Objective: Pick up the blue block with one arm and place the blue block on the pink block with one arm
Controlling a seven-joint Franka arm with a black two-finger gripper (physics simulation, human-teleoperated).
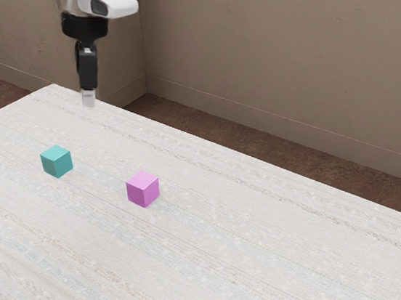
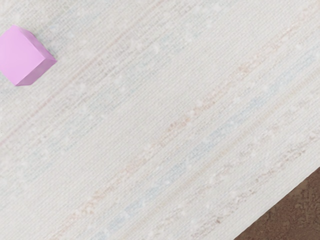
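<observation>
The blue block [image 1: 56, 161], a small teal cube, rests on the pale wood-grain table [image 1: 260, 260] toward the exterior view's left. The pink block [image 1: 142, 188] sits on the table to its right, a short gap between them; the pink block [image 2: 24, 55] is also in the wrist view. My gripper [image 1: 87, 98] hangs well above the table's far left corner, behind and above the blue block, touching neither block and carrying nothing.
The table's far edge [image 1: 258, 161] runs diagonally, with brown floor [image 1: 295, 151] and a beige wall [image 1: 286, 51] behind it. In the wrist view the table edge [image 2: 280, 200] meets the floor at a corner.
</observation>
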